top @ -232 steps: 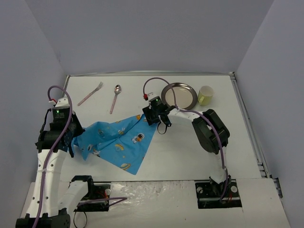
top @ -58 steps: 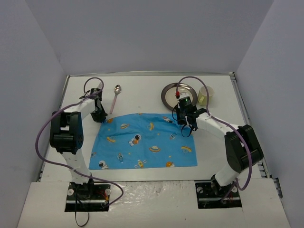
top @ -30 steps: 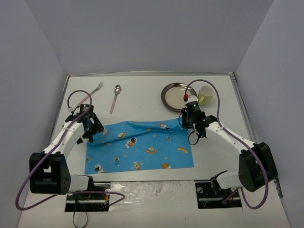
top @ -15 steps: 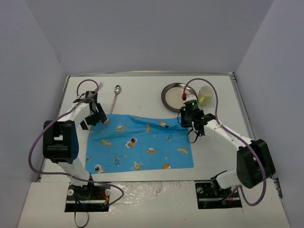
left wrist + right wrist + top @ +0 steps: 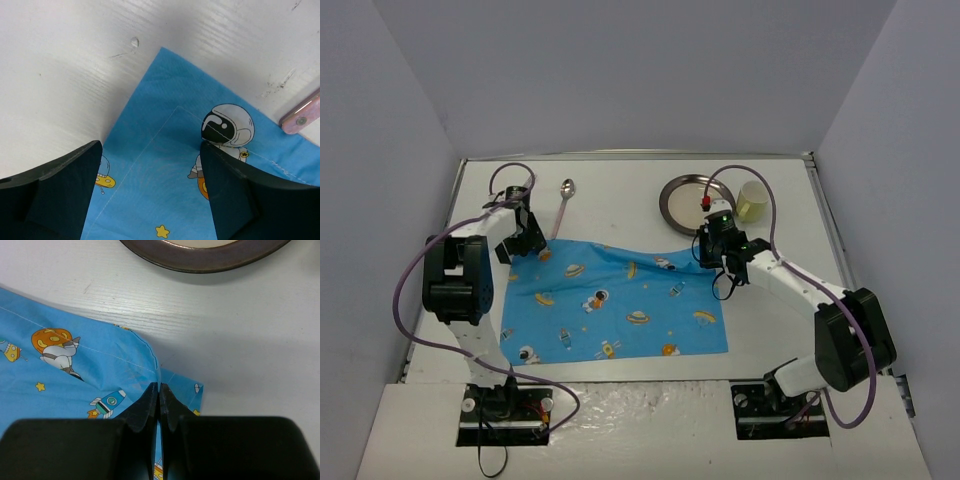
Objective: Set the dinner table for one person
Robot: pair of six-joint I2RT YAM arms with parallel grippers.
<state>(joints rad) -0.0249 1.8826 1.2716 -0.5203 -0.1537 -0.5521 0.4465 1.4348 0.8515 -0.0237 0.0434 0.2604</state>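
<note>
1. Dinner table (image 5: 620,195): white top, arm bases at its near edge. Setting looks barely begun; nothing stands on the mat.
2. Cloth mat (image 5: 620,300): blue, space print, spread over the table's middle toward the near edge. Far edge wavy. Its far-left corner reaches further toward the table's far edge than its far-right corner, so it sits skewed.
3. Right gripper (image 5: 712,255): fingers pressed together, pinching a pleat of the mat at its far-right corner. In the right wrist view the cloth (image 5: 75,370) puckers at the tips.
4. Left gripper (image 5: 525,242): jaws spread, straddling the mat's far-left corner (image 5: 165,165). Holds nothing; the cloth lies flat between the fingers (image 5: 50,190).
5. Pink handle tip (image 5: 302,114): at the mat's far edge, just beside the left gripper. Probably belongs to the spoon (image 5: 563,205), which lies toward the table's far edge, left of centre.
6. Plate (image 5: 682,198) and cup (image 5: 753,200): toward the far-right corner. The plate rim (image 5: 200,252) is near the pinched corner, apart from the cloth.
7. Risks, my reading:
   - Only one corner is held. A pull by the right arm would likely drag the free left corner and worsen the skew or bunching.
   - Pushing the pinched corner toward the far edge could run it into the plate.
   - The left jaws, if closed here, could clip the handle tip and shove the utensil.
</note>
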